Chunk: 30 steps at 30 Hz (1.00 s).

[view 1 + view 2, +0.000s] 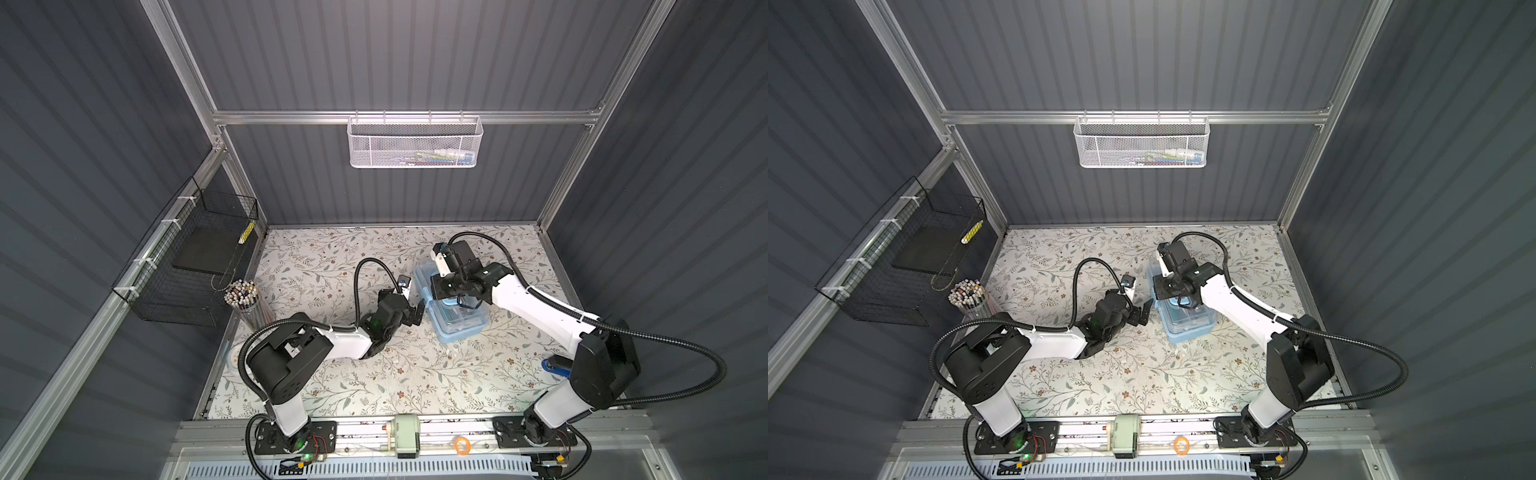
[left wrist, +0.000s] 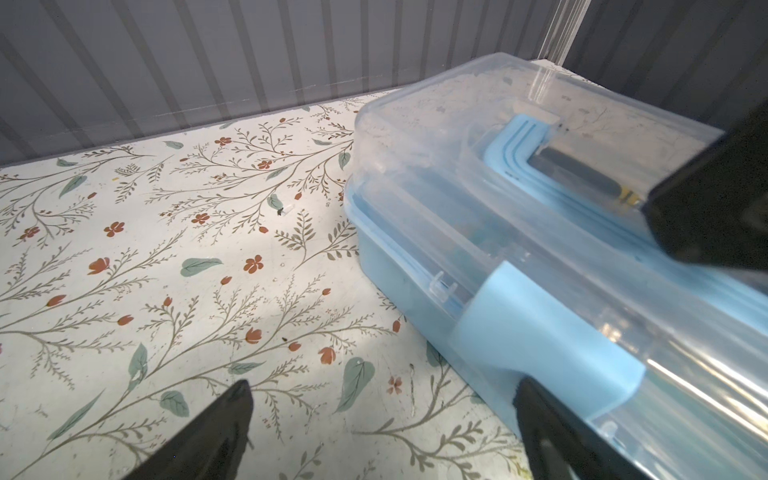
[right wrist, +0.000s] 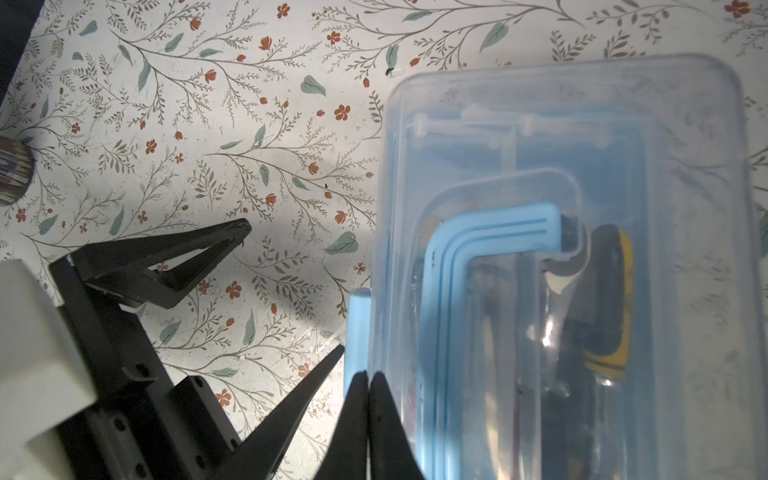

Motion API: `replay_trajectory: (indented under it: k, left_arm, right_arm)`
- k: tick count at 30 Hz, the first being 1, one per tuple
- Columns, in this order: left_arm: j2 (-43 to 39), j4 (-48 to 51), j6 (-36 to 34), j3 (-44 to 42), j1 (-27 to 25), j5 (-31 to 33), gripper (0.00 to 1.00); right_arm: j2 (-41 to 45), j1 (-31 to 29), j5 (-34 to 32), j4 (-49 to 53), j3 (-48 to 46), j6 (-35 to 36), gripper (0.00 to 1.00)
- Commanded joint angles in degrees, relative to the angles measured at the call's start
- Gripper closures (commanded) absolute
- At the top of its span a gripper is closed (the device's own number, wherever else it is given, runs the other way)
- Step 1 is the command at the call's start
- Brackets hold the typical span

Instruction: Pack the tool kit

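Right gripper (image 3: 368,376) is closed and empty, its 2 tips together at the edge of the lid (image 2: 457,166) above the blue latch (image 2: 540,332). Left gripper (image 2: 380,390) gapes wide and empty, 1 finger (image 2: 552,428) just beside that latch. The box (image 1: 461,328) sits lidded on the table (image 1: 374,374), under the right gripper.

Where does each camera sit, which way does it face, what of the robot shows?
Top view: high over the near edge, looking down on the table; left arm, right arm whole.
Top view: beside it, same aim; tool kit.
Left wrist: low beside the tool kit, facing its latch; open left gripper.
Right wrist: above the clear lid, looking down; shut right gripper.
Shared: both wrist views show the blue handle.
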<state>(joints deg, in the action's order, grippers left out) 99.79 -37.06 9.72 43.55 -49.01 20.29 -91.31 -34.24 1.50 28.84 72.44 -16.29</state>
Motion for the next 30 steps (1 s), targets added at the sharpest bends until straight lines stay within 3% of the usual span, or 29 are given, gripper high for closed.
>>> replay_trajectory:
  k: [1,30]
  left_arm:
    - [0.76,-0.43,1.10,1.78,0.41,-0.89,0.01]
    - [1.37,0.12,1.62,1.89,0.72,-1.21,0.01]
  right_arm:
    - [-1.19,-0.98,-1.05,2.35,1.86,0.99,0.93]
    - [-6.95,-4.17,-7.68,7.66,7.97,0.39,0.93]
